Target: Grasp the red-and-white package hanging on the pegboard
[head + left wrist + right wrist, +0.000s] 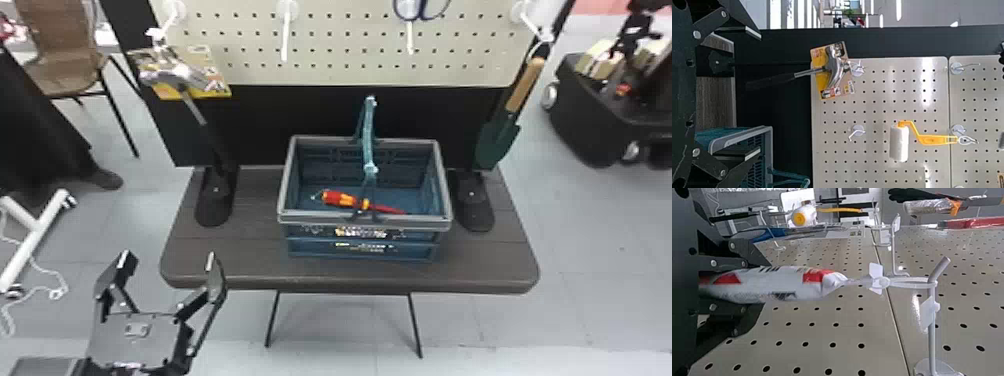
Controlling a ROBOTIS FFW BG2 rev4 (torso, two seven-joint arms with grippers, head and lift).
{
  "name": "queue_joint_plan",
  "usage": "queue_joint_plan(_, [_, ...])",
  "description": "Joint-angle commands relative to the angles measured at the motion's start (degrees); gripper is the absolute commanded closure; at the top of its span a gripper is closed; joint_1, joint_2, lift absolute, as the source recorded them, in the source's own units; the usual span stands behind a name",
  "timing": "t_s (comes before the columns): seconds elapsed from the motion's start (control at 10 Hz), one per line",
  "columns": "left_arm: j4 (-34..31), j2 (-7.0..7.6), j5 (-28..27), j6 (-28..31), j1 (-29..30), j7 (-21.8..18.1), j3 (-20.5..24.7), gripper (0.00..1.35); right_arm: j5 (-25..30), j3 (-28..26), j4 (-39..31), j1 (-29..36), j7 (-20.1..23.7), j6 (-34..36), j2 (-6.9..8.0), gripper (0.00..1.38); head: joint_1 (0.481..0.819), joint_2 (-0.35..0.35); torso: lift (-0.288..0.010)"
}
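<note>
I'm seeing the red-and-white package [797, 286] sitting between the fingers of my right gripper [766, 284], which is clamping on its sides. Just past those fingertips, the package's narrowed neck is running into a white tie, and the tie's loop is still hanging on the hook [932, 333]. The pegboard [879, 344] is spreading alongside and beyond that hand.

My left gripper [170, 257] is waiting by the near left corner of the table [235, 255], its fingers standing wide apart with nothing between them. Ahead of it, a hammer [176, 76] is hanging in front of a yellow carded package [220, 92]. To that hand's right, the basket [310, 216] is standing on the table and holding a red-and-orange screwdriver [340, 198]; farther right, a wooden-handled trowel [525, 82] is hanging. Beyond the left fingertips, a paint roller [899, 145] is hanging too.
</note>
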Motion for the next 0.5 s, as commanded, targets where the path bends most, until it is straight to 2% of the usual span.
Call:
queue_joint_plan(0.0, [0.0,0.05,0.0,0.0,0.2,0.0,0.0,0.28,0.1,-0.1,-0.1,0.0,-0.1,0.0,0.00,1.29,0.819,0.008,-0.100])
queue_joint_plan(0.4, [0.0,0.05,0.0,0.0,0.0,0.0,0.0,0.28,0.0,-0.8,-0.1,0.4,-0.5,-0.3,0.00,1.29,0.819,0.008,-0.100])
